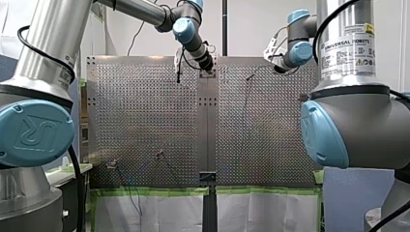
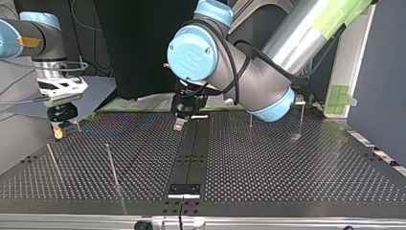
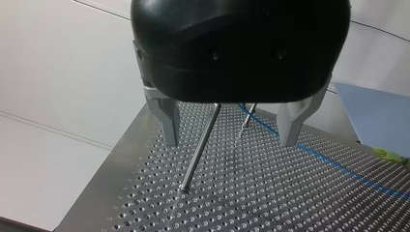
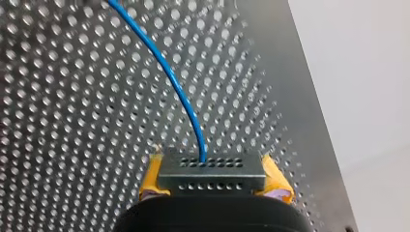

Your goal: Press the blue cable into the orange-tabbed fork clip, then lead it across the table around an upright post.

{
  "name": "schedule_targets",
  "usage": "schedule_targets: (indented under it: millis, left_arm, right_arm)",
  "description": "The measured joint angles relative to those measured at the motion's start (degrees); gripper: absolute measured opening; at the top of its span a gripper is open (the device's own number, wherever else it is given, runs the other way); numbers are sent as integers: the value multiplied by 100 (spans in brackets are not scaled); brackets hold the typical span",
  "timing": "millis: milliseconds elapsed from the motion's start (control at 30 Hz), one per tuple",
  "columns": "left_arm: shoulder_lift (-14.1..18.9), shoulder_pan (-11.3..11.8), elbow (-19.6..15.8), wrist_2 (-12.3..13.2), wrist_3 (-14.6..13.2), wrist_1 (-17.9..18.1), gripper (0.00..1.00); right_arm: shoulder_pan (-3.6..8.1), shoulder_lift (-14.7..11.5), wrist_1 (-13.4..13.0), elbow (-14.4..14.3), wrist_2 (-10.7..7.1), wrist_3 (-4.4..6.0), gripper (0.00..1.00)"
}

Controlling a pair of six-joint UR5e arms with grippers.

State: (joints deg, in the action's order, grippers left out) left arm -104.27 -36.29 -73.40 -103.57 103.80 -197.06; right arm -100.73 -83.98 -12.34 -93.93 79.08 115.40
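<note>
The blue cable (image 4: pixel 169 79) runs over the perforated plate and ends at a small grey block between yellow pads. My right gripper (image 4: pixel 215 186) is shut on that cable end. In the top view my right gripper (image 2: pixel 62 128) hangs low over the table's far left corner. My left gripper (image 3: pixel 229 142), black with metal fingers, is open and holds nothing. It hovers over the table (image 2: pixel 287 163) near the centre strip (image 2: pixel 181 123). Ahead of it an upright post (image 3: pixel 199 147) shows between its fingers, and the blue cable (image 3: pixel 319 154) passes beyond. I cannot make out the orange-tabbed clip.
Two thin upright posts (image 2: pixel 53 160) (image 2: pixel 113 167) stand at the top view's near left. Two more thin pins (image 2: pixel 250 119) (image 2: pixel 300 115) stand at its far right. A second post (image 3: pixel 249 114) rises behind the first in the left wrist view. Green tape edges the table (image 1: pixel 154 191).
</note>
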Motion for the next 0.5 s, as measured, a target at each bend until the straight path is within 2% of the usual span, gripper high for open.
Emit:
schedule_targets:
  millis: [167,367,500]
  left_arm:
    - [0,-12,-1,43,13,2,100]
    - [0,-22,-1,327,146,82,100]
    - [-1,-13,-1,571,369,285,100]
  right_arm:
    - [-45,6,-23,36,-176,-9,0]
    - [-101,6,15,170,-331,-17,0]
    - [-141,2,40,224,-445,-26,0]
